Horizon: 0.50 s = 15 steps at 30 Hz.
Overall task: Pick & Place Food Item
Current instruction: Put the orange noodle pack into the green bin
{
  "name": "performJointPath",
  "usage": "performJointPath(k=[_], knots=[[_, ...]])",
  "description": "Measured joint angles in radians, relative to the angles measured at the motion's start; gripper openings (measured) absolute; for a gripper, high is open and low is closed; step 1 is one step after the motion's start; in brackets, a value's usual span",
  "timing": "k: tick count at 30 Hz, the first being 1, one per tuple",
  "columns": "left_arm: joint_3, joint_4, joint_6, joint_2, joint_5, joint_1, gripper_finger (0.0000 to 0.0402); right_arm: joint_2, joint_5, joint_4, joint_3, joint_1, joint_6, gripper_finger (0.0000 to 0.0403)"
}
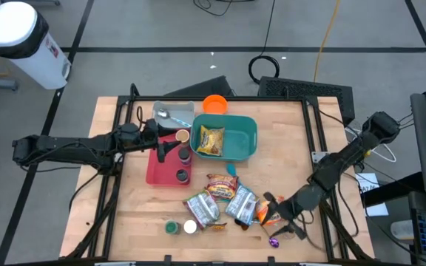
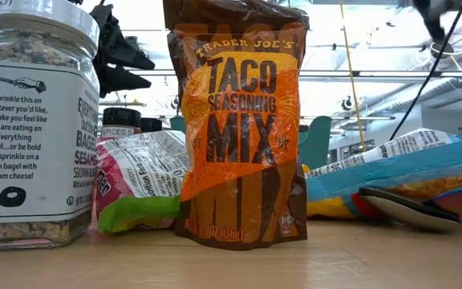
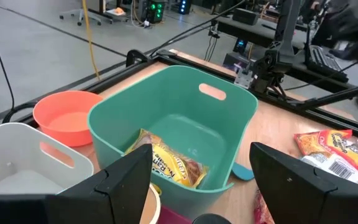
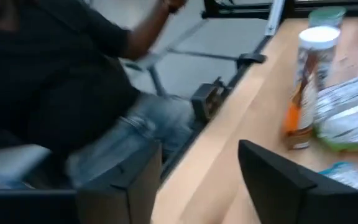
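Observation:
A teal bin (image 1: 242,140) stands at the table's far middle, and a yellow food packet (image 3: 169,163) lies flat on its floor. Several loose packets (image 1: 220,186) lie on the table in front of the bin. A taco seasoning packet (image 2: 239,128) stands upright by the near edge, beside a white-lidded jar (image 2: 30,120). My left gripper (image 3: 201,168) hovers open over the red tray (image 1: 157,171), pointing at the bin, with nothing between its fingers. My right gripper (image 4: 197,162) is open and holds nothing. It is above the near right of the table (image 1: 274,220), beside an orange packet (image 1: 265,210).
An orange bowl (image 1: 214,104) stands behind the teal bin, and a white bin (image 1: 172,114) to the teal bin's left. Dark-lidded spice jars (image 1: 183,157) stand on the red tray. A green-lidded jar (image 1: 171,227) is near the front edge. A person in a dark shirt sits beyond the table's near edge.

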Motion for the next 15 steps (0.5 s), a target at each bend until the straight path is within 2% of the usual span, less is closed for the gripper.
performJointPath(k=[3,6,12,15], knots=[[0.0,0.0,0.0,0.0,0.0,0.0,0.0276,0.036,0.177,-0.311,0.154,0.055,-0.058,0.0226],[0.0,0.0,-0.001,0.0,0.0,0.0,0.0276,0.091,0.295,-0.587,0.246,0.073,0.005,0.0221],[0.0,-0.008,-0.011,0.0,0.008,0.0,0.0276,0.139,0.296,-0.872,0.247,0.051,0.257,0.0209],[0.0,-0.008,-0.014,0.0,0.02,0.0,0.0276,0.139,0.296,-0.925,0.221,0.038,0.35,0.0208]])
